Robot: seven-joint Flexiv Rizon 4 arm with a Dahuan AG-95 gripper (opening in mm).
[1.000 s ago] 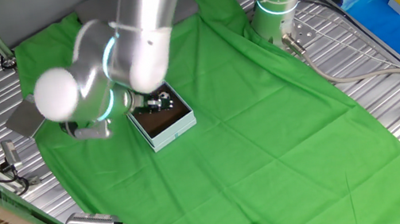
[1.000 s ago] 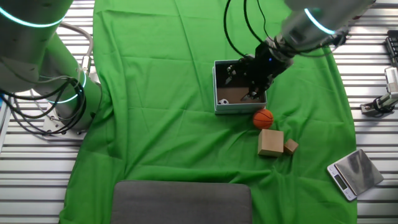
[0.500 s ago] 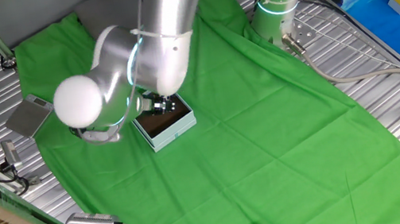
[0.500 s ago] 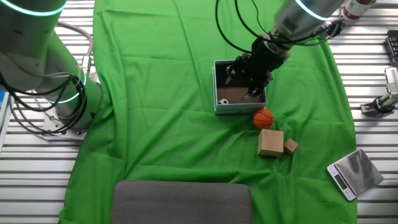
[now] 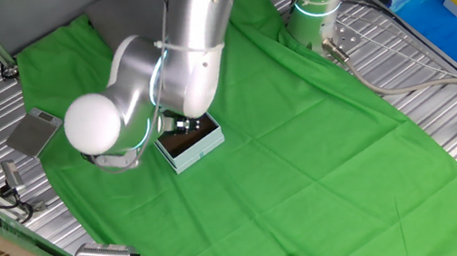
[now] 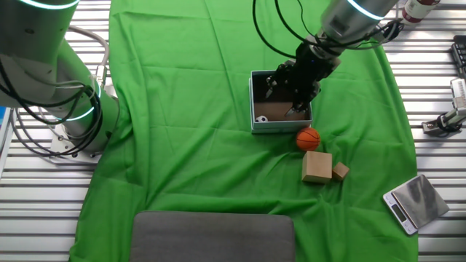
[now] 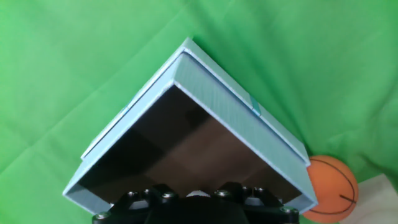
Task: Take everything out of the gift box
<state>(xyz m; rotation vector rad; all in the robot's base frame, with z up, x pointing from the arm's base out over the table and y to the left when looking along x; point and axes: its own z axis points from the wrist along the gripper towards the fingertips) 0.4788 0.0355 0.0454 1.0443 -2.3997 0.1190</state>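
The fingers (image 6: 293, 93) hang inside the box (image 6: 281, 124), likely after the soccer ball (image 6: 261, 118) in its corner beside them; their grip I cannot tell. Basketball (image 6: 308, 138) and block (image 6: 317, 167) already lie outside.

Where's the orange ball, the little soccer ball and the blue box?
orange basketball (image 6: 308, 138): the other fixed view, middle of the ball.
soccer ball (image 6: 261, 119): the other fixed view, its white top.
gift box (image 7: 239, 118): hand view, pale outer wall.

A green cloth (image 6: 211, 145) covers the slatted metal table (image 6: 29, 211). A flat grey plate (image 6: 212, 236) lies at the cloth's near edge, and a small silver scale (image 6: 413, 201) sits on the table beyond the cloth's right edge.
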